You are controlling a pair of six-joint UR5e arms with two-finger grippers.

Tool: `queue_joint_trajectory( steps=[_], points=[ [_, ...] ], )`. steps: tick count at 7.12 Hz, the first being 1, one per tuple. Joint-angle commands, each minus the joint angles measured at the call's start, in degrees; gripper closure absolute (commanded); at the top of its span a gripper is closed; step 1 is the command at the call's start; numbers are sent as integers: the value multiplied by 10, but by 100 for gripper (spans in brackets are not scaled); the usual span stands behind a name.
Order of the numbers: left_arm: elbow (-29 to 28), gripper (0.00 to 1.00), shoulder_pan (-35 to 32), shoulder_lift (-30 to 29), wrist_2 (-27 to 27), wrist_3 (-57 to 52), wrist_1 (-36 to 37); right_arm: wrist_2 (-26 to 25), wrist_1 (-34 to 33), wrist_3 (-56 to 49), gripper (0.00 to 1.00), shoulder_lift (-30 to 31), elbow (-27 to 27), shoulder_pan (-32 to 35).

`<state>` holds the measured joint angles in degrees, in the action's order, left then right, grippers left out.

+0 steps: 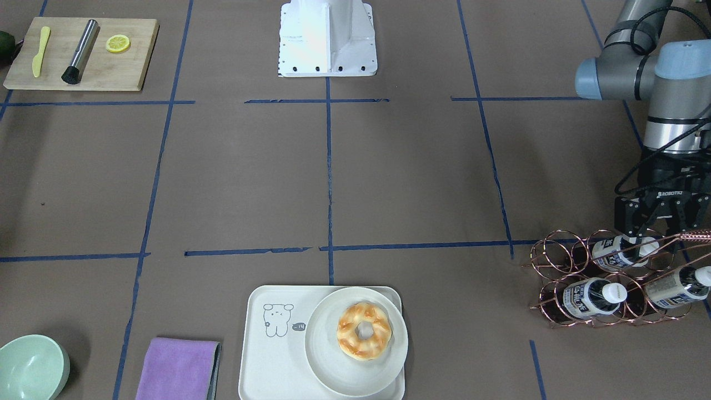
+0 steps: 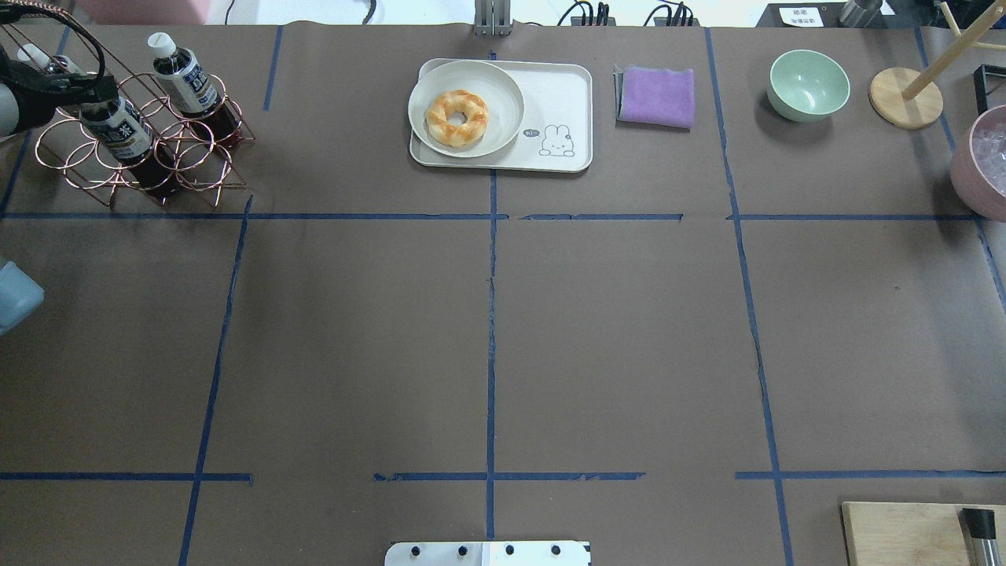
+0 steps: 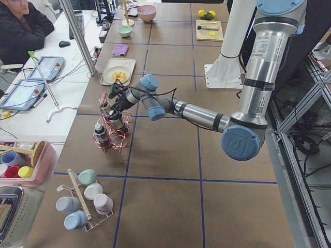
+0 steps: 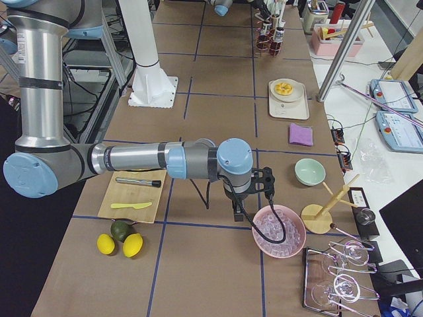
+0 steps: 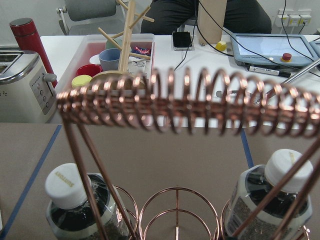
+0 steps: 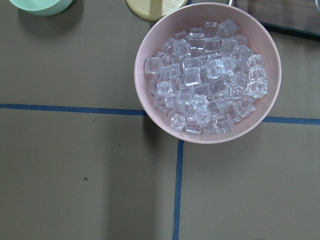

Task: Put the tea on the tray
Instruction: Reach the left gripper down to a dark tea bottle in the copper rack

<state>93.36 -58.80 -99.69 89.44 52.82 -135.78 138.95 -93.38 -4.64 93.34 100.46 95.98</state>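
Three tea bottles lie in a copper wire rack [image 5: 190, 102] at the table's far left. The top tea bottle [image 1: 614, 251] also shows in the overhead view [image 2: 122, 134]. My left gripper [image 1: 654, 233] is open, with a finger on each side of this bottle's white-capped end, right above the rack. The two lower bottles [image 5: 70, 207] [image 5: 265, 197] show in the left wrist view under the rack's coiled handle. The cream tray [image 1: 266, 355] with the cartoon animal sits mid-table at the far edge. My right gripper [image 4: 236, 212] hangs beside a pink bowl; it is open.
A round plate [image 1: 328, 361] with a doughnut [image 1: 364, 330] covers half of the tray. A purple cloth [image 1: 178, 369] and a green bowl [image 1: 30, 366] lie beside it. The pink bowl of ice [image 6: 207, 72] is under the right wrist. A cutting board [image 1: 83, 55] sits near the robot.
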Motion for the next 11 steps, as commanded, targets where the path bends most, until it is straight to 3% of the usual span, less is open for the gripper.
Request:
queue_joint_trajectory(
  steps=[1, 3, 5, 6, 11],
  points=[
    [1, 32, 0, -1, 0, -3, 0, 0, 0, 0, 0, 0, 0, 0],
    [2, 47, 1, 0, 0, -2, 0, 0, 0, 1, 0, 0, 0, 0],
    [8, 84, 0, 4, 0, 0, 0, 5, 0, 1, 0, 1, 1, 0],
    [16, 92, -2, 6, 0, -3, 1, 7, 0, 1, 0, 0, 2, 1],
    [59, 96, -42, 10, 6, -33, 8, 9, 0, 1, 0, 0, 11, 1]
  ],
)
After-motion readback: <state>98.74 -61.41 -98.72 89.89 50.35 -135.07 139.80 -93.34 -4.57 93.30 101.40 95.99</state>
